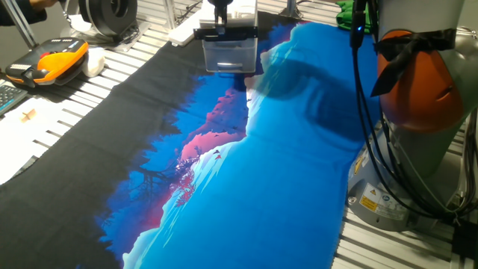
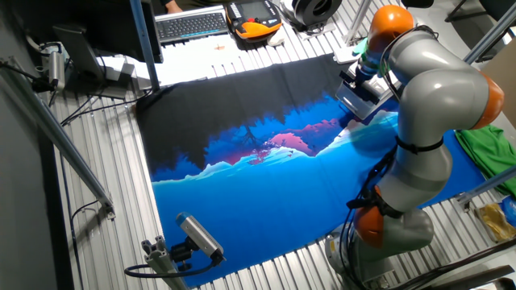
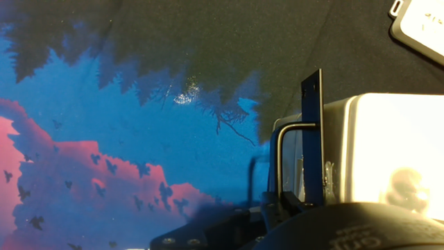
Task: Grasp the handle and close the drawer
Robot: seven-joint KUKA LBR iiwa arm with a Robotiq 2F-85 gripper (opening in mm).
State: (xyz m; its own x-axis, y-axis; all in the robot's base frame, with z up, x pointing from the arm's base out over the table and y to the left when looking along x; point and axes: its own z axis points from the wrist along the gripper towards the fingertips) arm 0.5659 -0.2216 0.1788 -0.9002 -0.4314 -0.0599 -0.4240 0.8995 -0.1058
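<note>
The small white-translucent drawer cabinet [image 1: 230, 54] stands at the far edge of the printed cloth. Its top white drawer [image 3: 388, 153] carries a dark front strip with a wire loop handle. In the hand view the dark strip runs upright along the drawer's front, with the thin wire loop handle on it. My gripper [image 1: 221, 16] is closed on the handle, at the drawer's front. In the hand view only dark gripper parts [image 3: 277, 222] show at the bottom edge, touching the handle's lower end. In the other fixed view the arm hides part of the cabinet [image 2: 360, 101].
A blue, pink and black printed cloth [image 1: 224, 172] covers the table. An orange and black device [image 1: 52, 61] and white papers lie at the far left. The robot base and cables [image 1: 403, 149] stand at the right. A white box corner [image 3: 420, 21] lies beside the cabinet.
</note>
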